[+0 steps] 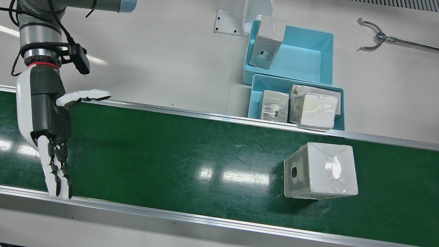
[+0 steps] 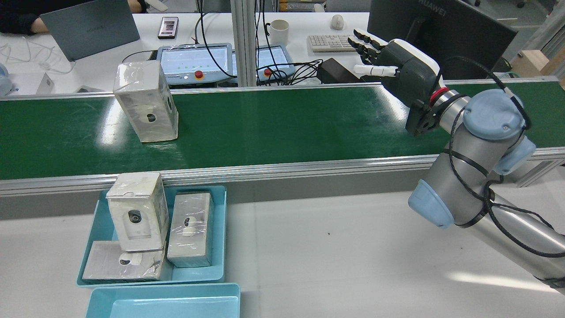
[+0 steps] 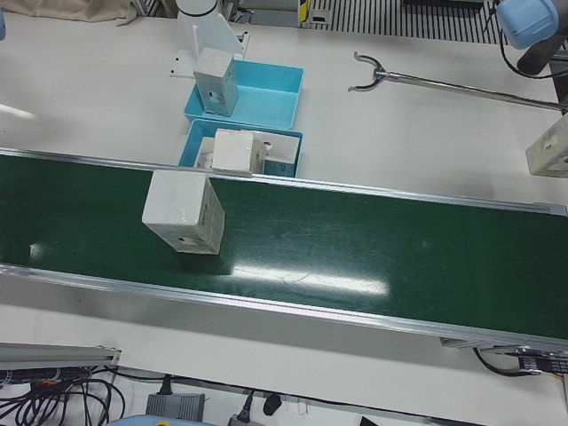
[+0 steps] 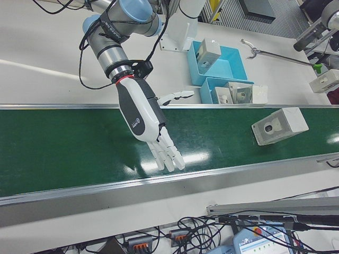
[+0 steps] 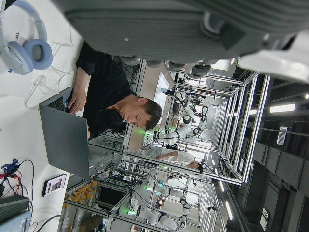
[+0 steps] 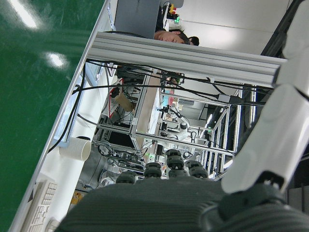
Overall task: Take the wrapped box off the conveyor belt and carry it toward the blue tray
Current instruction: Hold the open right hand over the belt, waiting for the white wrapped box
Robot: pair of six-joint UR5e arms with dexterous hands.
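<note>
White counter in the foreground carries two blue trays: the nearer one appears to hold a single box, though the rear view crops it, and the farther holds three wrapped boxes. Beyond runs the green conveyor belt, bearing one wrapped box at the tray end, with desks and monitors behind. The right robot hand hovers over the belt's opposite end, fingers spread, holding nothing; the left robot hand's state cannot be told.
</note>
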